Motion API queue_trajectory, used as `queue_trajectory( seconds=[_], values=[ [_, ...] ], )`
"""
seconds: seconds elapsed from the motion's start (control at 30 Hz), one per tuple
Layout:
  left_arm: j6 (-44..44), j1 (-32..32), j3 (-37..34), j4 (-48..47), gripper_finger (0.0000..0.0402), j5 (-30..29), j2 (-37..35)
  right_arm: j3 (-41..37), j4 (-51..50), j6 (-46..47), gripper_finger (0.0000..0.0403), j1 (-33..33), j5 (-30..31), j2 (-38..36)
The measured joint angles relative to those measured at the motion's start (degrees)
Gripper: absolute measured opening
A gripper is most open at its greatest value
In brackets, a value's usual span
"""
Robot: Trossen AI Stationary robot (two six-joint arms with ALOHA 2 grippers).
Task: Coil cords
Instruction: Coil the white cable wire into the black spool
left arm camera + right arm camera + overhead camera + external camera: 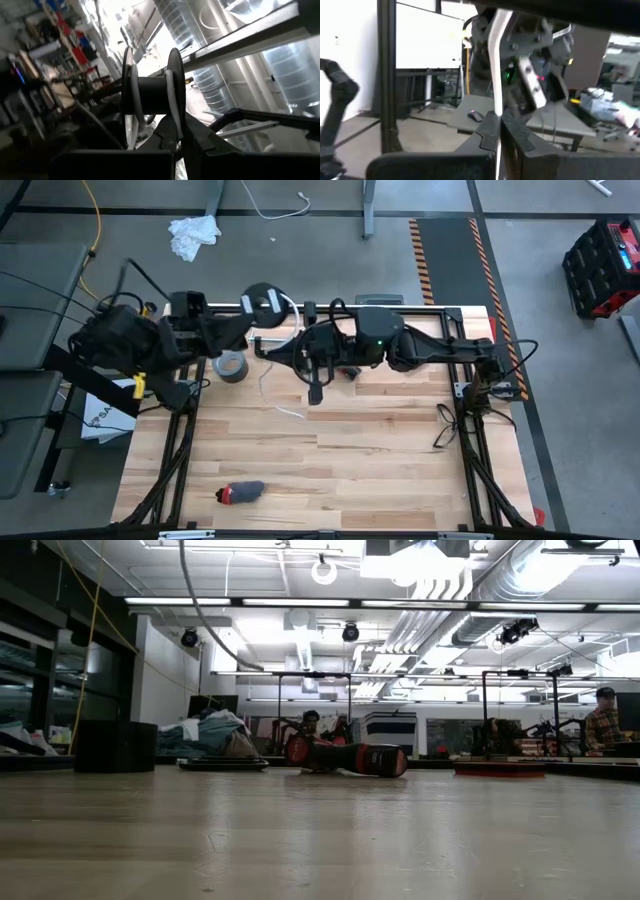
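The cord is a thin white cable ending in a round black disc, which the left wrist view shows as a small spool with white turns on it. My left gripper is shut on the disc above the table's far edge. My right gripper reaches in from the right and is shut on the cable just short of the disc. From there the cable drops slack, and its free end hangs in the air above the wooden table. My left gripper pinches the rim of one of the spool's flanges between its two fingers. The spool stands beyond the fingertips, lifted clear of the table. My right gripper pinches the white cable between its two fingers, which lie across it. The stretch beyond the fingers curves up toward the left arm.
A grey tape roll lies on the table under the left arm. A small red and grey object sits near the front edge, and dark cables lie at the right. People show in the room beyond.
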Motion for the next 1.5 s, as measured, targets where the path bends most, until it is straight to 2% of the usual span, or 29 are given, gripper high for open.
queue_trajectory(
  seconds=[0.4,0.67,0.8,1.0,1.23,1.5],
  values=[
    [-15.78,0.00,0.02,-0.01,0.0000,2.02,3.43,0.00,5.21,-5.16,0.0000,0.30,1.23,0.12],
    [-20.37,-1.67,0.04,-0.09,0.0000,2.41,4.47,0.00,8.56,-8.04,0.0000,-0.41,2.16,0.89],
    [-20.47,-3.02,0.04,-0.25,0.0000,2.29,4.57,0.00,7.71,-10.87,0.0000,-1.10,5.18,1.00],
    [-17.79,-6.05,0.00,-2.25,0.0000,0.98,3.11,0.02,6.56,-11.71,0.0000,-3.42,6.05,0.78],
    [-14.15,-8.77,0.00,-10.76,0.0000,-3.88,-0.87,0.00,4.25,-11.58,0.0000,-5.61,6.66,0.33],
    [-14.10,-8.81,0.00,-24.30,0.0000,-5.40,-4.92,0.00,1.34,-11.58,0.0000,-7.61,6.77,-1.58]
  ],
)
